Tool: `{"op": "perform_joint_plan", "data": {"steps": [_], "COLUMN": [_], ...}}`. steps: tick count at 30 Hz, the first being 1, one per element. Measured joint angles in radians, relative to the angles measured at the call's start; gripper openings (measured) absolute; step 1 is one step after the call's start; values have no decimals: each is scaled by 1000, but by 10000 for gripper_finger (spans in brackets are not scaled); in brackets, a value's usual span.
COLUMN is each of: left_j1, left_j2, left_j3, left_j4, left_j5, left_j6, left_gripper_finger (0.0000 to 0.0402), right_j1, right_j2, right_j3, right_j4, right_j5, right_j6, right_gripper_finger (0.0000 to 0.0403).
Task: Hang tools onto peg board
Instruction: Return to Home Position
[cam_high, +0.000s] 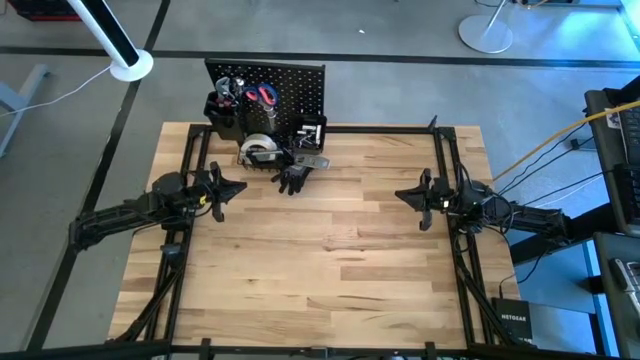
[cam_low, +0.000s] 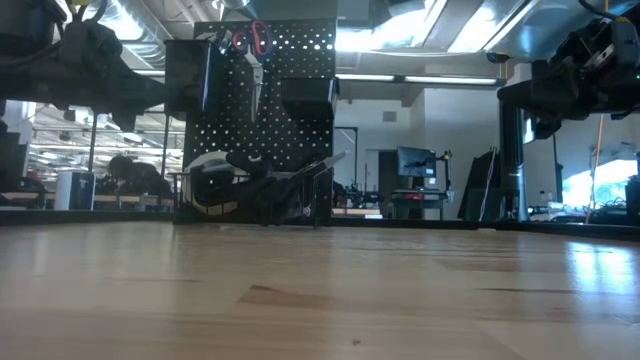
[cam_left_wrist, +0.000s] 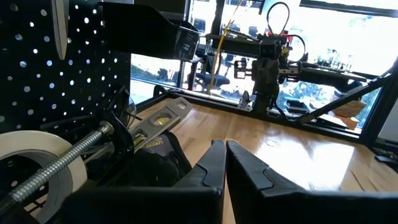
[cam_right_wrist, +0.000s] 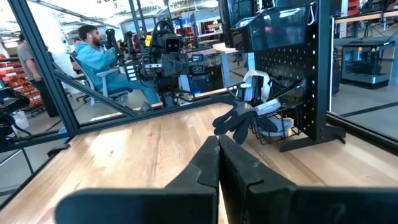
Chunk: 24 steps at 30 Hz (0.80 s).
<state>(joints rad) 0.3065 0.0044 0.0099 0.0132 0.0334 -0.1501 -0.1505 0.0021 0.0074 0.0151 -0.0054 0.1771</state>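
The black peg board (cam_high: 285, 90) stands upright at the table's far edge. Red-handled scissors (cam_low: 258, 40) hang on it. At its foot sit a pale tape roll (cam_high: 260, 147), a silver level bar (cam_left_wrist: 163, 118), a clamp's threaded screw (cam_left_wrist: 68, 158) and black gloves (cam_high: 292, 178), which hang over the edge of a wire basket. My left gripper (cam_high: 238, 186) waits shut at the left, level, right of its arm. My right gripper (cam_high: 402, 195) waits shut at the right, pointing toward the table's left. Neither touches anything.
A black frame (cam_high: 380, 130) runs along the table's edges. Bare wooden tabletop (cam_high: 340, 260) lies between the two arms and toward the near edge. In the right wrist view a seated person (cam_right_wrist: 106, 59) shows beyond the table.
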Motion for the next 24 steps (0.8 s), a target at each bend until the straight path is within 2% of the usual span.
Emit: {"op": "perform_joint_plan", "data": {"steps": [24], "left_j1": [0], "left_j2": [0], "left_j3": [0], "left_j4": [0], "left_j5": [0], "left_j6": [0], "left_gripper_finger": [5], "right_j1": [0], "right_j2": [0], "right_j3": [0], "right_j4": [-2], "right_j5": [-3], "right_j6": [1], "right_gripper_finger": [5]}}
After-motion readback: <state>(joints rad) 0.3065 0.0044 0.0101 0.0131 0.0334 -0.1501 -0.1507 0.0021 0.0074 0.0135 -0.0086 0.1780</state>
